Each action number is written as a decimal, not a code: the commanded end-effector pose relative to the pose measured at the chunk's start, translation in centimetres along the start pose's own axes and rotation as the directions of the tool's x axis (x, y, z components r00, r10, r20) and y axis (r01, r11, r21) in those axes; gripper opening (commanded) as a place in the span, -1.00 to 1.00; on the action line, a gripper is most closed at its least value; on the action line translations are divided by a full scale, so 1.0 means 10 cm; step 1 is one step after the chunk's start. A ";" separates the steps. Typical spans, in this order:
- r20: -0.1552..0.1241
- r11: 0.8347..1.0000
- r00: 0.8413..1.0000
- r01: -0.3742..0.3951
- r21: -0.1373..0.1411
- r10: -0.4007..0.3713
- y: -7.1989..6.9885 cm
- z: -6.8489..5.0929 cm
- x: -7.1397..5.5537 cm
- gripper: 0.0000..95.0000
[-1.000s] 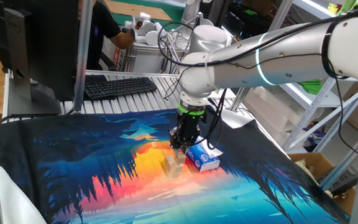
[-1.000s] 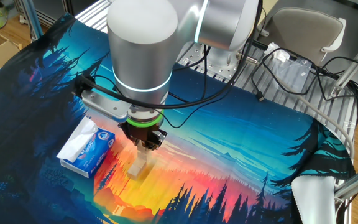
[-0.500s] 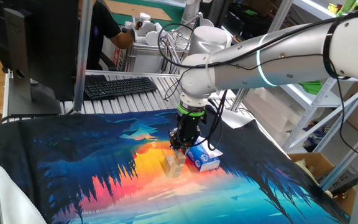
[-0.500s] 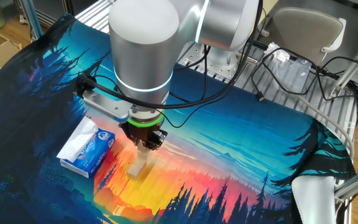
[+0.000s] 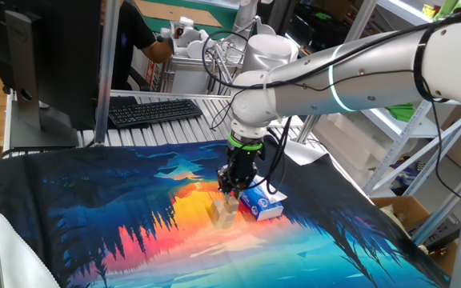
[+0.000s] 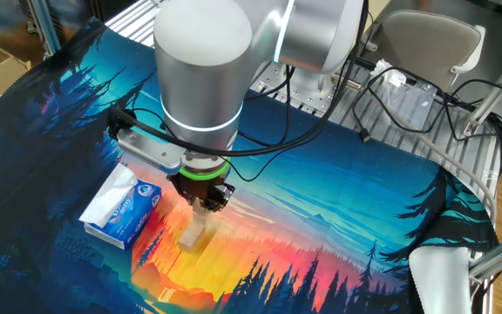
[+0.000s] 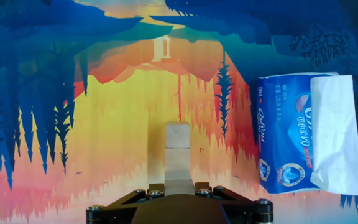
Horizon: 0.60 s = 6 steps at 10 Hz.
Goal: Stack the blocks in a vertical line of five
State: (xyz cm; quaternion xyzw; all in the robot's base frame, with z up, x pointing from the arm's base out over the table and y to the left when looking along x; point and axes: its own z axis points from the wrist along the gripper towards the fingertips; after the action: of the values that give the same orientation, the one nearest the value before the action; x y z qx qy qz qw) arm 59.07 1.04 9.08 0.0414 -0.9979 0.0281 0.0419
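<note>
Nothing has moved since a second ago: stack, arm and box sit where they were in both fixed views.

On my screen the blocks [image 5: 223,210] stand as a short tan column on the orange patch of the printed mat [image 5: 94,208]; in the other fixed view the same column [image 6: 195,230] leans away from the camera, and I cannot count its cubes there. Looking down from the hand view, the blocks [image 7: 178,154] run from the middle of the picture toward 6 o'clock, with at least three cube faces showing one past another, the nearest passing between the black finger bases.

My gripper [image 5: 228,192] points straight down over the column's top, its jaws narrow and clenched on the uppermost block as far as I can read it; the fingertips themselves are hidden behind the wood in the hand view.

At 3 o'clock of the column in the hand view lies the blue-and-white tissue box [image 7: 306,135], white tissue poking out of its top, near the stack but apart from it. In the first fixed view the box [image 5: 261,202] is at the column's 3 o'clock; a black keyboard [image 5: 152,110] rests beyond the mat at 11 o'clock.
</note>
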 end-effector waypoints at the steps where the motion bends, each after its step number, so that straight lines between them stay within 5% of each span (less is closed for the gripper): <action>1: 0.002 1.000 1.000 0.001 0.001 -0.001 0.00 0.01 -0.01 -1.00; 6: 0.002 1.000 1.000 0.000 0.001 0.000 -0.01 0.04 0.00 -1.00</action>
State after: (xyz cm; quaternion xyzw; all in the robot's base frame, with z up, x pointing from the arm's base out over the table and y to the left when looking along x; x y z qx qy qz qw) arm 59.03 0.90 8.70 0.0416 -0.9979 0.0281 0.0407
